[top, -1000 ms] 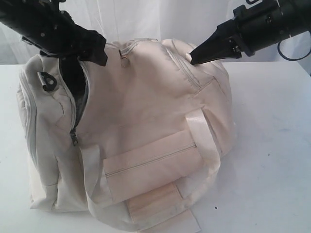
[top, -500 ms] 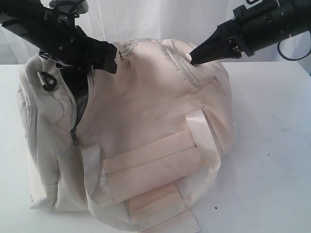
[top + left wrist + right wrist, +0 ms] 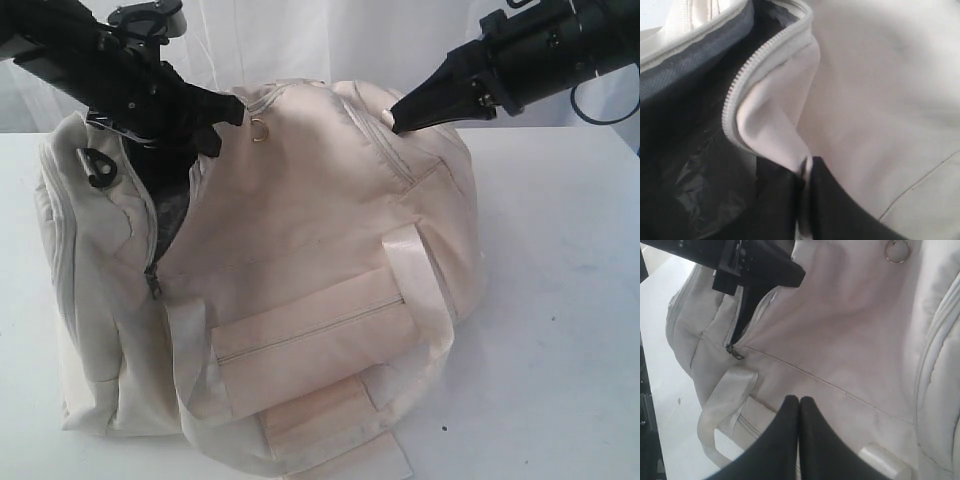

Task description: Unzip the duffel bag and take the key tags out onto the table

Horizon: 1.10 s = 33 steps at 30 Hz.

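The cream-white duffel bag lies on the white table, its main zipper partly undone with the pull low on the left side. My left gripper is at the dark gap, shut on the bag's fabric edge beside the zipper teeth. The left gripper pinches a fold of that fabric, and dark lining shows inside. My right gripper is shut, with its tip on the bag's top right. Nothing sits between the right gripper jaws. The key tags are hidden.
A small metal ring hangs on the bag's top. A black strap ring sits at the left end. Webbing straps and a front zip pocket face the near side. A folded strap end lies beside my right fingertips.
My left gripper has gone from open to shut on the fabric edge and shifted right and down. The right gripper has not moved.
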Each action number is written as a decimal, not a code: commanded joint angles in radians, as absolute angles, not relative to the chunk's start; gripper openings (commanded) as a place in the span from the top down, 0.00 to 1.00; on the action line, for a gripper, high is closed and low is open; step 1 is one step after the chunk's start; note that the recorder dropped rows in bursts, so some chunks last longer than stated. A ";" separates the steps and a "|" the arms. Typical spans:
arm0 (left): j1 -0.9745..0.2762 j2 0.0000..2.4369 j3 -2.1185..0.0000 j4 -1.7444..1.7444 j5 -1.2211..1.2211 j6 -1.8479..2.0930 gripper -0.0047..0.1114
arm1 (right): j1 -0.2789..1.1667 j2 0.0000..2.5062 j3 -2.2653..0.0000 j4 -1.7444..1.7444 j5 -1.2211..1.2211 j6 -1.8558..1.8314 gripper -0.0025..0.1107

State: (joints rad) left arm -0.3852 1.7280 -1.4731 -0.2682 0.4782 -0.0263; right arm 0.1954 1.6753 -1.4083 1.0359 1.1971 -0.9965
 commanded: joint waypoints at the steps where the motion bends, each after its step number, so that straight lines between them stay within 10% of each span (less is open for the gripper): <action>1: -0.389 1.682 -1.478 -0.281 0.486 -0.026 0.96 | 0.191 1.668 -1.404 1.050 1.207 -1.009 0.98; 33: -0.389 1.593 -1.478 -0.249 0.731 0.011 0.96 | 0.201 1.668 -1.337 1.104 1.118 -1.043 0.98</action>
State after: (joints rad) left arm -0.3852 1.6120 -1.4731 -0.2430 0.6797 -0.0167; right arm 0.1954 1.6753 -1.3421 1.0845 1.1182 -1.0156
